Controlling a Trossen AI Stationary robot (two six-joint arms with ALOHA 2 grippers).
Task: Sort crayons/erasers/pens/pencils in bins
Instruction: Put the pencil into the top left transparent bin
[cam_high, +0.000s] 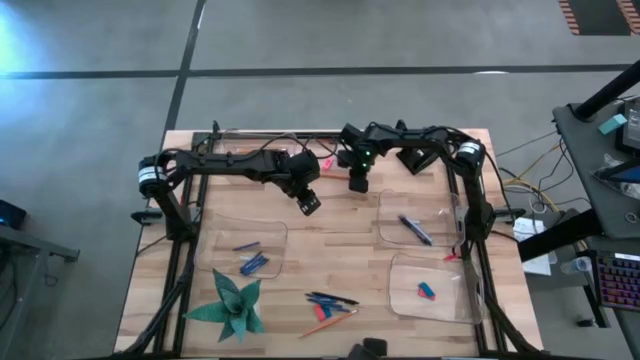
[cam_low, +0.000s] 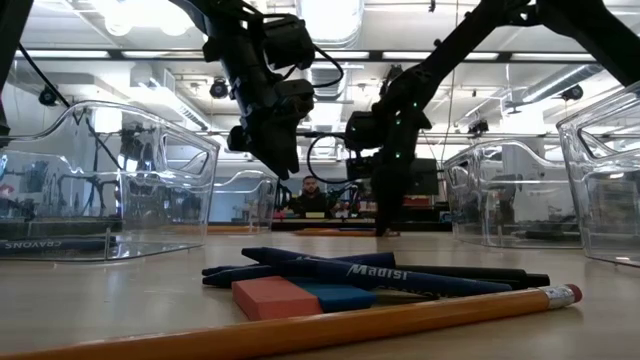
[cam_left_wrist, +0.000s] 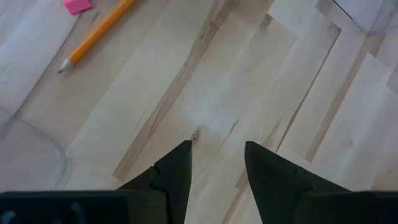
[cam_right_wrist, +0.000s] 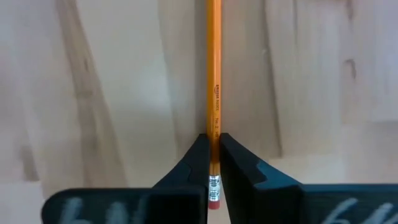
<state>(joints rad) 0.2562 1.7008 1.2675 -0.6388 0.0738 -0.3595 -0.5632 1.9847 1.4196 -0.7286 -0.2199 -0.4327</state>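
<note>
Closest to the low camera, a pencil lies across the wooden surface, its pink eraser tip to the right. Just behind it sit a red eraser and a blue one, touching, and behind those a few dark pens in a loose heap.

Farther back, near the far edge, the right pincer is down at the surface and clamped on another pencil. Its jaws meet around the shaft just above the metal band, so the eraser end pokes out between the fingers and the long orange shaft runs straight ahead of them over the wood.

Beside it, toward the middle, the left pincer hangs above bare wood with its jaws apart, holding nothing. The clamped pencil's tip and a pink eraser lie well ahead of it.

Clear bins stand on both sides: one on the left holds blue crayons, one on the right holds pens, and the near right one holds erasers. A green leafy plant sits at the near left.
</note>
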